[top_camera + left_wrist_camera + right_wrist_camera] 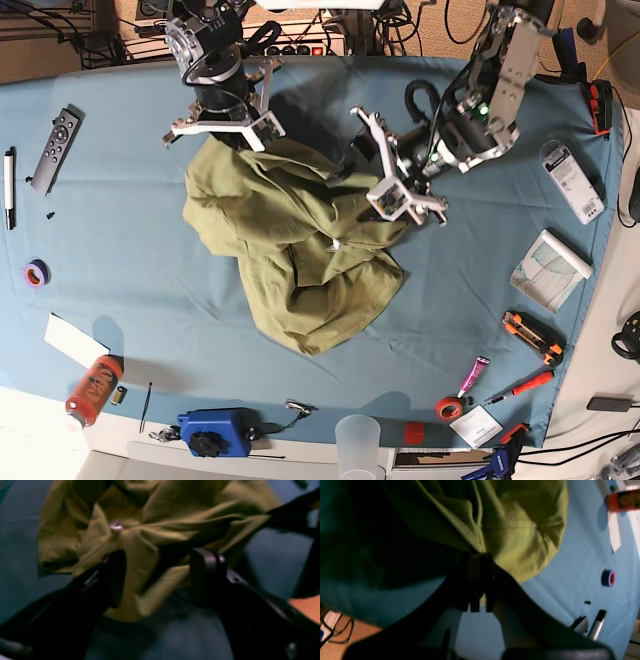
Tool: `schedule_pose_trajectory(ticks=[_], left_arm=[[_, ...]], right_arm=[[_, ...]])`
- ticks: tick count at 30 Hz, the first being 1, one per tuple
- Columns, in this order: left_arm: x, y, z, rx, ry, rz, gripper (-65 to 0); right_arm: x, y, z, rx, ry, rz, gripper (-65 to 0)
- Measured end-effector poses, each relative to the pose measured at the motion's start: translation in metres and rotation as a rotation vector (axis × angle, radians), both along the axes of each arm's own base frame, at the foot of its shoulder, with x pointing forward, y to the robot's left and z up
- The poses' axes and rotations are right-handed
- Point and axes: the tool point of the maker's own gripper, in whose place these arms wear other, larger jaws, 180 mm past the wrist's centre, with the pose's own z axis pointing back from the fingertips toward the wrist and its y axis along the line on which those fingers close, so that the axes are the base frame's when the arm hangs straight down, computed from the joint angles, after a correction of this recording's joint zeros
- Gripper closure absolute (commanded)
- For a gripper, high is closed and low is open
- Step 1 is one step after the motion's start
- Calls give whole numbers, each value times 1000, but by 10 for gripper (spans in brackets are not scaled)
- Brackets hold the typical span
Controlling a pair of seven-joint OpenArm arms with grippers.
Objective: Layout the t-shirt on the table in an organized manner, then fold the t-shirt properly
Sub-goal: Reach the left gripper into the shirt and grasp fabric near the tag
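While the large olive-green cotton t-shirt point(295, 255) lies crumpled near the middle of the wide table covered with light-blue cloth point(130, 200), both arms are at its far edge.

The right gripper point(477, 580), on the left of the base view, is clenched on a stitched hem of the shirt, and the fabric hangs from it in folds. The left gripper point(157, 577), on the right of the base view, has its jaws partly open over a ridge of fabric, grasping nothing. A small white tag point(116, 526) shows among the creases. A purple roll of tape point(608, 577) rests on the cloth well apart from the shirt, on the left side.
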Motion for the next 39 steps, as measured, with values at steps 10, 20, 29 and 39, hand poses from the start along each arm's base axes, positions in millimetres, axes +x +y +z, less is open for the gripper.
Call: schedule_pose_trajectory(ticks=[10,20,29,39], left_arm=[[49,17,-24,51,48,37,-335],[52,21,-49,88,140,-7,-334],[51,22,-53,90,154,-7,-57],[59,21,-16,87,126,65,-36]], right_arm=[[-13,-7,-9,-28,57,-25,0],[-13,-7,-9,-27,57,-25,0],[-11,-1,-7,-27,48,19,0],[-9,6,-5,-23,28,73,-188]])
